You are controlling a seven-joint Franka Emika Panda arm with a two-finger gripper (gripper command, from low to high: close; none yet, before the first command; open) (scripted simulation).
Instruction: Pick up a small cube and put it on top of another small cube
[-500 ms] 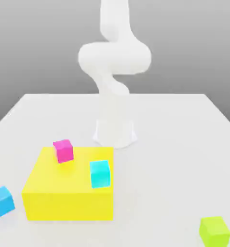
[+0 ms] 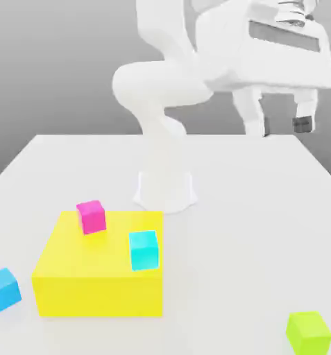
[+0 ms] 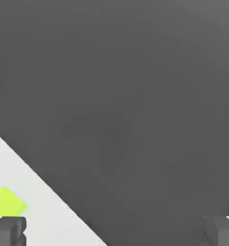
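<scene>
And there was the gripper (image 2: 284,126), at two o'clock in the exterior view, fingers spread wide, pinching nothing! The lime-green cube (image 2: 309,334) sat near five o'clock, seemingly on the white tabletop (image 2: 223,243); the turquoise cube (image 2: 143,251) rested atop the yellow block (image 2: 98,295).

The white Panda arm (image 2: 164,83) rises from its base and bends over toward the exterior view's right. Up high there, its two-finger gripper (image 2: 283,126) hangs pointing downward, fingers spread wide with nothing between them.
</scene>
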